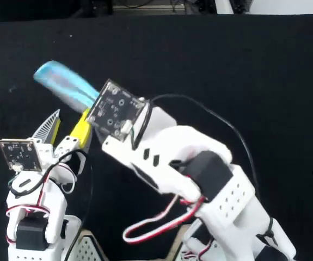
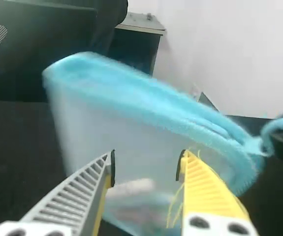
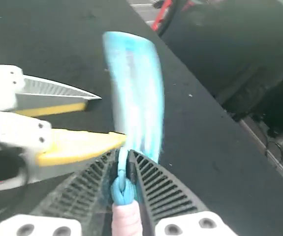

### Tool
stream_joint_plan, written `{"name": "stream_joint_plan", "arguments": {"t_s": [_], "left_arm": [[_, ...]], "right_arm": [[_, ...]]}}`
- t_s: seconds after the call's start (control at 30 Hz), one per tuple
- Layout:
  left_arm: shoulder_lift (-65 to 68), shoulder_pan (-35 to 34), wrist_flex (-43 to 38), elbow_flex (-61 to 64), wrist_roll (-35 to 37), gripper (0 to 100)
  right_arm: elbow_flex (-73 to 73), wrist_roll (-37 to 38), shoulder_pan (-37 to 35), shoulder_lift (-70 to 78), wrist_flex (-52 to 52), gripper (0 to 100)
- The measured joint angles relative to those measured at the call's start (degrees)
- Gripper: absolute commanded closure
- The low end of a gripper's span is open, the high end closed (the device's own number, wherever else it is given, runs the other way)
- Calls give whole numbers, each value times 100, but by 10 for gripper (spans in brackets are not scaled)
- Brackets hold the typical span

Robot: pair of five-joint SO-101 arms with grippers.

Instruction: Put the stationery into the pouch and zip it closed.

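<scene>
Toward the upper left of the high view, the blue pouch is seen over the black table. Its blue pull tab is pinched by the right end effector, whose dark fingers are pressed together on it. The left end effector is held spread — its yellow fingertip is just beside the pouch, and the grey one is apart from it.
</scene>
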Motion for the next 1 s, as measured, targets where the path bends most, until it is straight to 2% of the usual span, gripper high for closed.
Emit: {"name": "stream_joint_plan", "arguments": {"t_s": [0.3,0.47,0.57,0.77,0.87,1.0], "left_arm": [[0,-475,62,-44,0,773],[9,-484,888,-431,0,770],[0,-290,1662,-888,-97,769],[-9,431,2901,-1354,-1336,768],[-9,941,3174,-1363,-1697,768],[-9,1319,3200,-1363,-1565,768]], "right_arm": [[-167,0,-158,0,18,988],[-167,0,-149,0,-26,988],[-26,0,-35,0,-290,988],[290,0,149,0,-677,988],[308,-9,185,0,-756,988],[308,0,185,0,-774,988]]}}
